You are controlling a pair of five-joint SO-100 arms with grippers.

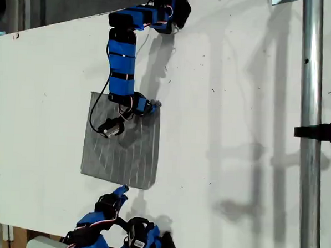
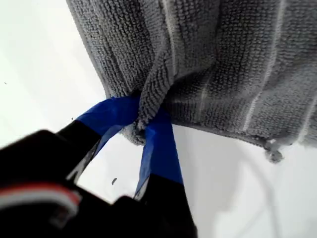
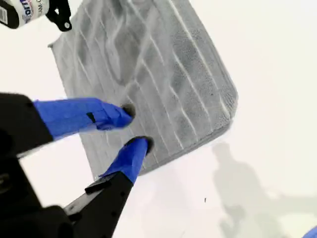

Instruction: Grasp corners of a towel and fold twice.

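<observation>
Grey striped towel (image 1: pixel 122 147) lying flat on the white counter (image 1: pixel 237 133), towards the exterior view's left. The first gripper (image 2: pixel 141 125), reaching down from the exterior view's top, has its blue jaws pressed together on a pinched-up fold at one towel corner (image 2: pixel 148 99). The second gripper (image 3: pixel 134 128), at the exterior view's bottom edge, hovers above the near towel edge with jaws slightly spread, holding nothing. A metal pole (image 1: pixel 310 109) stands at the exterior view's right.
</observation>
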